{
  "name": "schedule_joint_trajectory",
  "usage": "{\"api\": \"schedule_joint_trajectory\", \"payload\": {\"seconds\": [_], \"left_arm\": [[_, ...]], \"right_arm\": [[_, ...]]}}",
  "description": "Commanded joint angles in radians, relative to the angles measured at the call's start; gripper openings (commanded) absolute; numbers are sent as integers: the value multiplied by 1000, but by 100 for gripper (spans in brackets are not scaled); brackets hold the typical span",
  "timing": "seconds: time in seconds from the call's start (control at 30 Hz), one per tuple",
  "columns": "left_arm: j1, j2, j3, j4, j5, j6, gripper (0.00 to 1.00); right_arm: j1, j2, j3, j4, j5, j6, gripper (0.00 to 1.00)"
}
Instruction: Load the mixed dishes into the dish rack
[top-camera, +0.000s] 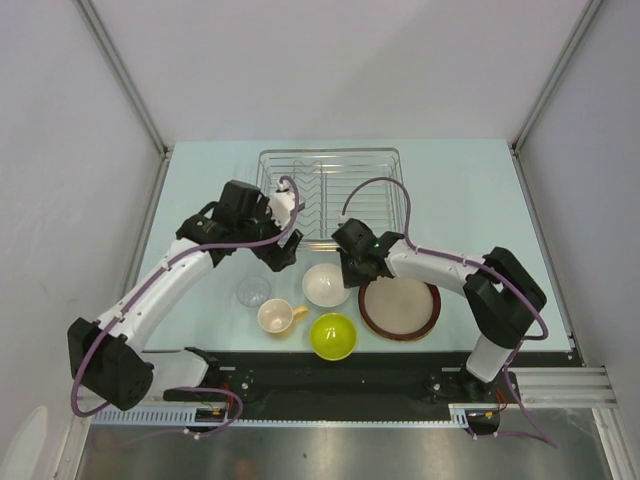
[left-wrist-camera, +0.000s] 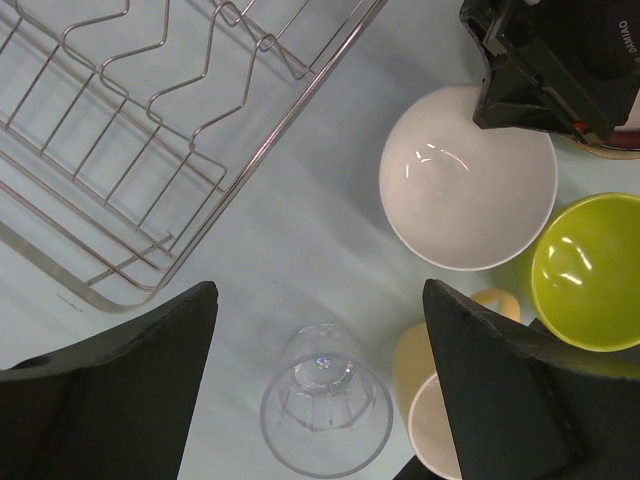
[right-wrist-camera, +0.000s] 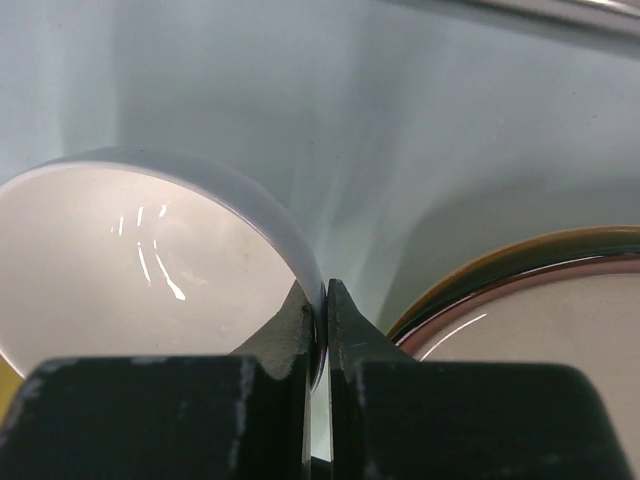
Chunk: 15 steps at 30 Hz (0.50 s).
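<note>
Pale blue-green tabletop (top-camera: 450, 200) boxed in by plain white walls (top-camera: 60, 120).

Right claw (right-wrist-camera: 322, 310) pinched tight on the rim of the white bowl (right-wrist-camera: 150, 270), one finger inside the rim and one outside, almost no gap between them. Bowl spreading off to the claw's left in the wrist view. Beige plate (right-wrist-camera: 540, 320) with a dark red rim just beside the claw on its right. Not clear whether the bowl's base rests on the table or hangs just off it.

Straight beyond the claw, on the far side from the arm bases and slightly to its left: the wire rack (top-camera: 330, 185), long axis running left to right across the table, no dishes in it. Likely a lift first, then a carry forward over the low near wall of the rack. Gripped by the right arm, so that arm's job.

Left claw (top-camera: 278, 248) spread wide open, holding nothing, hanging beyond and to the right of the clear glass (left-wrist-camera: 325, 415), which stands upright. Tan mug (left-wrist-camera: 440, 410) just to the right of that glass, green bowl (left-wrist-camera: 590, 270) farther right.
</note>
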<state>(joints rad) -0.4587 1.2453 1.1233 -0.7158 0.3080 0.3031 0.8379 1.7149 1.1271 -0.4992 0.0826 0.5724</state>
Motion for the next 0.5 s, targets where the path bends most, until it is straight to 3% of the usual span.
{"api": "schedule_joint_trajectory", "payload": {"seconds": [0.0, 0.47], "left_arm": [[-54, 28, 17, 36, -3, -50, 89], [-130, 111, 20, 59, 2, -116, 88]], "right_arm": [[-19, -61, 13, 34, 13, 9, 0], [-23, -195, 42, 44, 17, 30, 0]]}}
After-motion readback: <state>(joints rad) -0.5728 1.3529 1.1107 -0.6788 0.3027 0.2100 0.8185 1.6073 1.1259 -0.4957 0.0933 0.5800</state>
